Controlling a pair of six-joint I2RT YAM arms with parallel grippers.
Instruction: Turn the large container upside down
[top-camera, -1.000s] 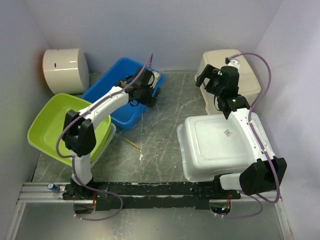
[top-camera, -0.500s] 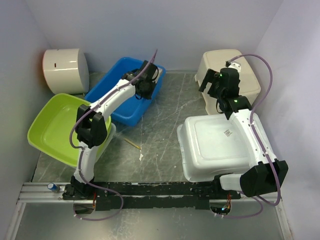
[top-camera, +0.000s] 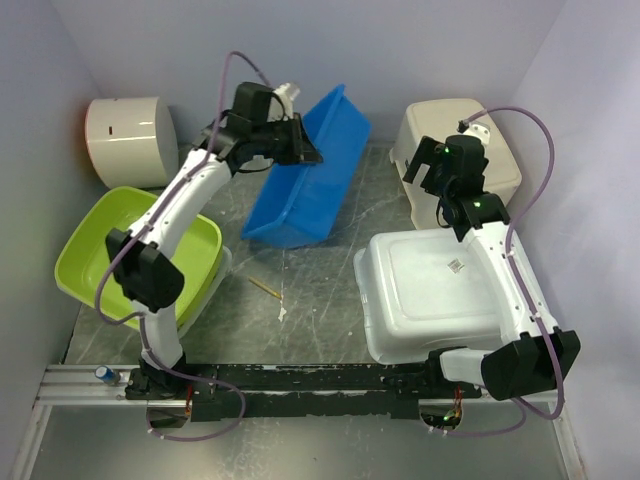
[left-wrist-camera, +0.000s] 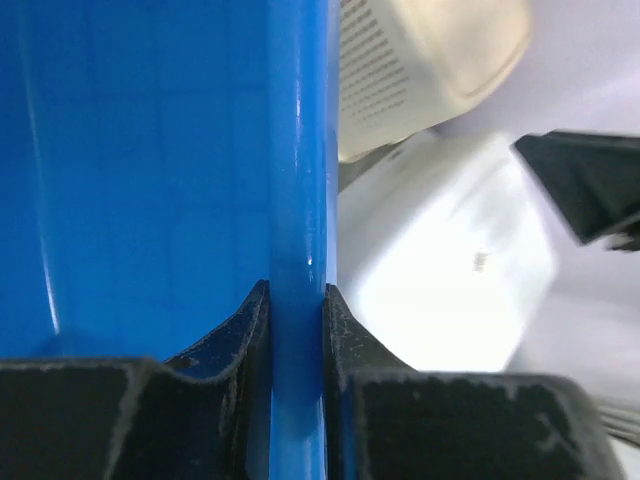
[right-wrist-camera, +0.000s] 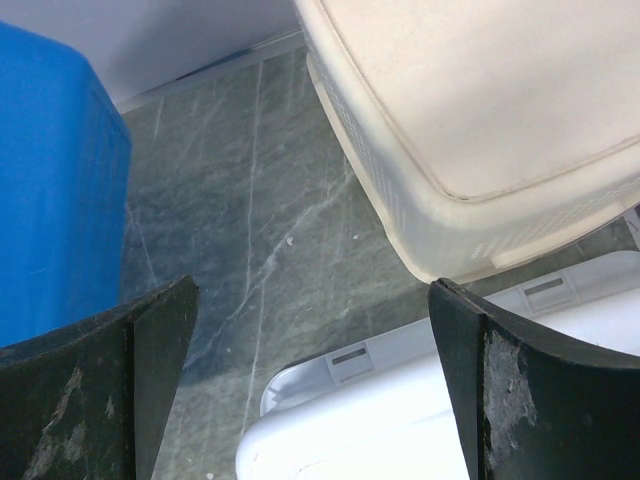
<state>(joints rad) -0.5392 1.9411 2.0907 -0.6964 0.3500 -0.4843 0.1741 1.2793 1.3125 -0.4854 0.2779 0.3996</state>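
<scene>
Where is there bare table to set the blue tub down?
Bare: the middle strip between the green tub and the large container, save a small stick, and between the blue tub and the cream basket. Both sides are crowded.

You have bare tabletop (top-camera: 310, 300) down the middle, between the green tub (top-camera: 95, 250) on your left and the large container (top-camera: 430, 290) on your right. Farther back the lane is blocked by the blue tub (top-camera: 305, 185), tipped up on its edge with its rim clamped in the left gripper (left-wrist-camera: 296, 300). The right gripper (right-wrist-camera: 312, 290), jaws spread wide, hangs over the narrow strip where the container and the cream basket (top-camera: 435, 118) stand close together.
</scene>
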